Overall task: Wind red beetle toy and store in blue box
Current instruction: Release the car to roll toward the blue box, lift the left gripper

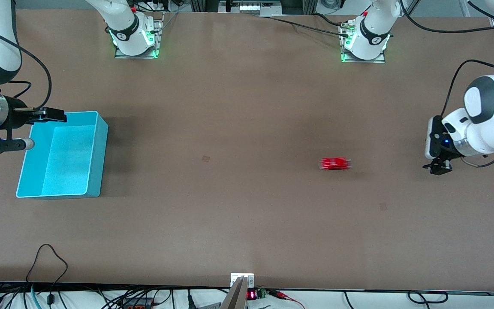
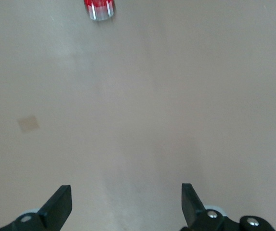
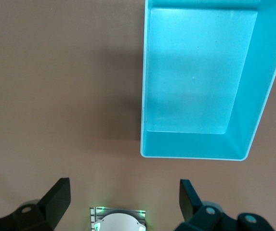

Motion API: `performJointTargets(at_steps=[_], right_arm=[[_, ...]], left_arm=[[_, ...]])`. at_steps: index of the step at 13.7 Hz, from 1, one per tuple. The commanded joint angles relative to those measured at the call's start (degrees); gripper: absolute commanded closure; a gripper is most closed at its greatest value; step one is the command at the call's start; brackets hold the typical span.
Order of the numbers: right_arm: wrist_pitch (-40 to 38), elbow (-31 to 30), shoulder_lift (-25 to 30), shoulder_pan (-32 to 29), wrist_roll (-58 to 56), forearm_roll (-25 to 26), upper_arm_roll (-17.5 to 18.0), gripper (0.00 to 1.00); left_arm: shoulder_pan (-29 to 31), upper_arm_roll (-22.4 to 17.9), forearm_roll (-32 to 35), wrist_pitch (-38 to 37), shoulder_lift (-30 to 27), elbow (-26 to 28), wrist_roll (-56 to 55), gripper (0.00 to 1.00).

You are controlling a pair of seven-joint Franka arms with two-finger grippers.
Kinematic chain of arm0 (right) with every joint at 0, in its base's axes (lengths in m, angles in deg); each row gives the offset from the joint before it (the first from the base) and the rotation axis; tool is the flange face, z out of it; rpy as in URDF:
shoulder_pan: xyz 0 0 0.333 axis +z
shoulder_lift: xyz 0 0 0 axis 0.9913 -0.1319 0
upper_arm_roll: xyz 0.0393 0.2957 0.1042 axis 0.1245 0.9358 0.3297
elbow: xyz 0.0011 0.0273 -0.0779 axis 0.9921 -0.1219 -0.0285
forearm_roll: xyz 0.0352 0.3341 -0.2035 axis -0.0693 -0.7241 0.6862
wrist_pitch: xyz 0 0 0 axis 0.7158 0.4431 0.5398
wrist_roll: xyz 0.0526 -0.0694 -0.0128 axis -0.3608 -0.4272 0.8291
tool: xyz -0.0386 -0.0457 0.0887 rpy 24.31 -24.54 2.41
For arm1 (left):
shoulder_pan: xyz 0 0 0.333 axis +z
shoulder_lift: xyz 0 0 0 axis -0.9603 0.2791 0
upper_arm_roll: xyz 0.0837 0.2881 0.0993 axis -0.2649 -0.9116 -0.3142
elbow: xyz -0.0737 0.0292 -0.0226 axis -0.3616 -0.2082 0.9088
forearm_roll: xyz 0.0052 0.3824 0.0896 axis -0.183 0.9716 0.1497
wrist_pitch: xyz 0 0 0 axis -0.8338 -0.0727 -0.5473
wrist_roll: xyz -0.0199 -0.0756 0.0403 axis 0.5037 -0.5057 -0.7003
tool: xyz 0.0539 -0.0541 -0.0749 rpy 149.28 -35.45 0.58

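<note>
The red beetle toy lies on the bare brown table toward the left arm's end and looks smeared in the front view. It also shows at the edge of the left wrist view. The blue box stands empty at the right arm's end, and it also shows in the right wrist view. My left gripper is open and empty, well above the table, apart from the toy toward the left arm's end. My right gripper is open and empty over the box's corner nearest its base.
The two arm bases stand along the table edge farthest from the front camera; the right one shows in the right wrist view. Small tape marks lie on the table. Cables hang at the near edge.
</note>
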Motion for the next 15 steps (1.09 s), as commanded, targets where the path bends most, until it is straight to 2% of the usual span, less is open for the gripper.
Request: performJointTargets(at_steps=[1,4,6,9,12,15], right_arm=[[-0.8,0.1,-0.2,-0.5,0.5,-1.2,-0.2,0.0],[-0.7,-0.5,-1.0,-1.1,0.6,-1.2,-0.3,0.0],[2.1,-4.3,-0.9,-1.1,0.6,-1.5,-0.3,0.0],[14.9,-16.5,3.0,-1.1,-0.7,-1.5,-0.2,0.0],[24.6,-25.3,5.0,-1.3,-3.7,-1.3,0.1,0.0],[37.6,-31.3,3.0,-1.7,-23.1,-0.9,0.2,0.0]], left_arm=[[-3.3,-0.2,-0.7,-0.8,-1.2,-0.2,-8.6,0.0],[-5.7,-0.2,-0.8,-0.3,-0.5,-2.6,-24.3,0.0],[-5.9,-0.2,-2.5,-0.2,0.0,-4.4,-34.8,0.0],[-5.8,-0.2,-2.7,0.3,-0.2,-4.5,-48.2,0.0],[-5.7,-0.5,-2.5,0.9,-0.1,-8.1,-58.9,0.0],[-6.2,-3.2,-2.3,-3.5,-0.4,-13.2,-75.4,0.0]])
